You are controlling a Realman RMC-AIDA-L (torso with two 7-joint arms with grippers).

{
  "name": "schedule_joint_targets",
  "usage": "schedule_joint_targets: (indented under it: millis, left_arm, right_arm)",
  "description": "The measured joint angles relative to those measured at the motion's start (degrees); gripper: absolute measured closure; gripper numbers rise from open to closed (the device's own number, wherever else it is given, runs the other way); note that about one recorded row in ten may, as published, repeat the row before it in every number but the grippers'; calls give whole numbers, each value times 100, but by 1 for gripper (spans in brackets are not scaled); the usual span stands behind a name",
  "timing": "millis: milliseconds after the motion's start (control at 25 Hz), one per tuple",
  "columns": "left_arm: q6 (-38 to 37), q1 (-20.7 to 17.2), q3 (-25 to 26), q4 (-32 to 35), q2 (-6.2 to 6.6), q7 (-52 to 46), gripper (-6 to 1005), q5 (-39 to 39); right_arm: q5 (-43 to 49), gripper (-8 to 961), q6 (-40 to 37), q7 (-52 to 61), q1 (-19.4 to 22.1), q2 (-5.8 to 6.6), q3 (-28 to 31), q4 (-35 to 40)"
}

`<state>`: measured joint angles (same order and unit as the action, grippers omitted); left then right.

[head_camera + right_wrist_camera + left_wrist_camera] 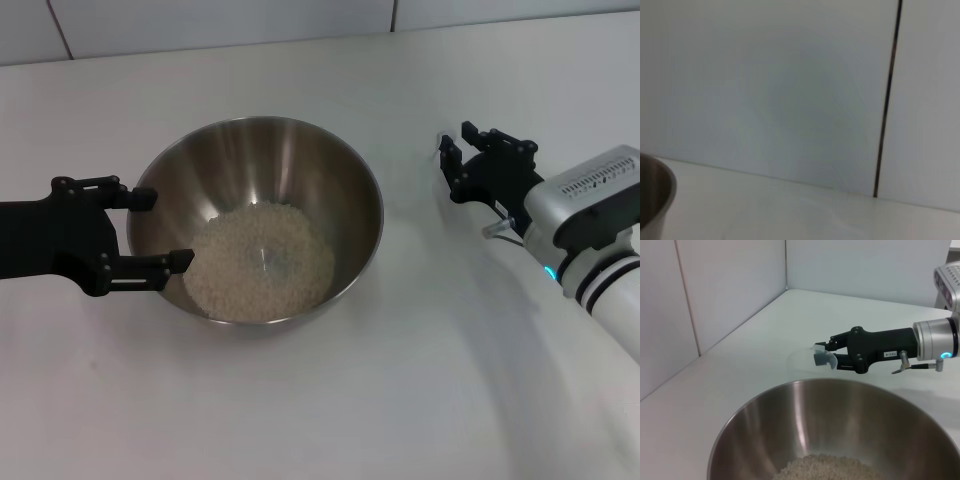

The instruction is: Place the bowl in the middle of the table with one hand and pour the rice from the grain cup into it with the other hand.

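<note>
A large round stainless-steel mixing bowl point(262, 215) sits near the middle of the plain white worktop point(400, 400), and a pale, granular heap of whitish-beige rice point(260, 262) covers its bottom. The black two-pronged left tool point(150, 228) is at the bowl's left rim in the head view; its two fingers are spread apart, one by the upper part of the rim and the other lower down, so that the tool stands released rather than clenched, though whether the fingertips actually touch the steel cannot be told. The left wrist view looks across the bowl's brushed inner wall point(840, 425), with a little of the rice point(830, 467) showing at the lower edge. The black right tool point(452, 165), on its silver-white arm, is over the worktop well to the right of the bowl and apart from it. In the left wrist view this tool point(822, 354) is grasping the small clear plastic grain cup point(812, 356), which lies beyond the bowl's far rim; the cup looks tilted onto its side, and no rice can be made out in it. In the head view the cup point(443, 150) shows only as a faint translucent shape at the fingertips. The right wrist view shows only a sliver of the bowl's rim point(657, 197), the worktop, and the pale panelled wall point(790, 90) behind.
</note>
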<state>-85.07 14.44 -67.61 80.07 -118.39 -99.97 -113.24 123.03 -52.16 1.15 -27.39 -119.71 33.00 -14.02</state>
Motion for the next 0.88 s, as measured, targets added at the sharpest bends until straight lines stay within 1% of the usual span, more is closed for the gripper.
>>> schedule_joint_targets:
  millis: [80,280,360,400,440,520,560,600,640,720,760,800,840,880]
  left_arm:
    - [0,-1,0,0,0,-1,185,-1]
    - [0,-16,0,0,0,-4,185,-4]
    - [-1,-21,1,-1,1,-8,185,-6]
    - [-6,-31,1,-1,1,-16,185,-6]
    - [-6,-31,1,-1,1,-16,185,-6]
    - [-11,-38,2,0,1,-19,185,-5]
    - [-17,-50,3,0,3,-20,185,-5]
    - [-24,-64,13,3,9,-5,185,-5]
    - [-24,-64,13,3,9,-5,185,-5]
    - [-20,-65,15,3,9,12,184,-5]
    - [-16,-65,13,3,9,18,184,-5]
    - [-8,-64,6,7,9,26,184,-4]
    - [-8,-64,6,7,9,26,184,-4]
    - [-7,-64,8,7,9,29,184,-4]
  right_arm:
    - [0,697,-6,0,57,0,1,-23]
    - [-3,489,-105,34,440,9,6,-246]
    - [-7,388,-259,170,675,31,10,-339]
    - [-8,338,-593,382,968,48,19,-391]
    - [-8,322,-593,382,968,48,19,-391]
    - [-15,291,-1116,758,1335,54,208,-383]
    - [-19,275,-1371,979,1479,54,398,-357]
    - [-25,259,-2050,1528,1723,49,796,-238]
    - [-25,244,-2050,1528,1723,49,796,-238]
    - [-26,212,-2930,2060,1803,49,1042,-26]
    - [-16,196,-3453,2276,1769,67,1089,106]
    - [126,181,-4477,2592,1517,148,1035,506]
    - [126,165,-4477,2592,1517,148,1035,506]
    - [242,149,-4794,2667,1371,203,965,665]
